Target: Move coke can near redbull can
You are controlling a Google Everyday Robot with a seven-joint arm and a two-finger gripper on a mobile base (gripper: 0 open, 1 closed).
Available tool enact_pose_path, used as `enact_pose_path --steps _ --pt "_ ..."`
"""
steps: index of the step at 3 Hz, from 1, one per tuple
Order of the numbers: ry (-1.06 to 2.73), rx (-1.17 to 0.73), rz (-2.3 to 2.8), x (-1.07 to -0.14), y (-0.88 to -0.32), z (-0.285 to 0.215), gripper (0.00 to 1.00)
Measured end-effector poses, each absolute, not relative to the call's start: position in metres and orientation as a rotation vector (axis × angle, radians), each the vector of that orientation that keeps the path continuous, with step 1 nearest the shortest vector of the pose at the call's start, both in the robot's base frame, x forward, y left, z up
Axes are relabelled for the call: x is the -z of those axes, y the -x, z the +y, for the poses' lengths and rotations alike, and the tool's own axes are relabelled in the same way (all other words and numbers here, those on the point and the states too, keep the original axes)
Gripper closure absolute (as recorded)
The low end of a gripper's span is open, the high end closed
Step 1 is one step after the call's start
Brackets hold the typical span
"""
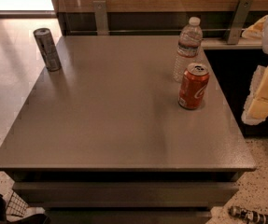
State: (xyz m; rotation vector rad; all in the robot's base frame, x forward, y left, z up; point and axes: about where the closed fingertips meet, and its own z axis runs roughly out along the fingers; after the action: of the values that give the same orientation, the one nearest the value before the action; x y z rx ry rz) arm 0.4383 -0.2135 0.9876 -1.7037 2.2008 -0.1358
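The coke can (193, 86), squat and red-orange with white script and a silver top, stands upright on the right side of the grey table (115, 125). The redbull can (47, 49), tall, slim and dark grey-silver, stands upright at the table's far left corner, far from the coke can. My gripper (262, 97), white with yellowish pads, hangs at the right edge of the view, beyond the table's right edge. It is to the right of the coke can, apart from it, and holds nothing that I can see.
A clear plastic water bottle (187, 49) stands just behind the coke can. A wood-panelled wall with metal brackets (100, 17) runs behind the table. A dark counter (236, 59) is at the right. A dark slim object (252, 215) lies on the floor at bottom right.
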Motion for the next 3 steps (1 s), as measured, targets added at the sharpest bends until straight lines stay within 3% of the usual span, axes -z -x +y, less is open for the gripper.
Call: enact_pose_path --steps 3 --pt "1.501 0.021 2.131 -0.980 -0.473 -0.230 0.00"
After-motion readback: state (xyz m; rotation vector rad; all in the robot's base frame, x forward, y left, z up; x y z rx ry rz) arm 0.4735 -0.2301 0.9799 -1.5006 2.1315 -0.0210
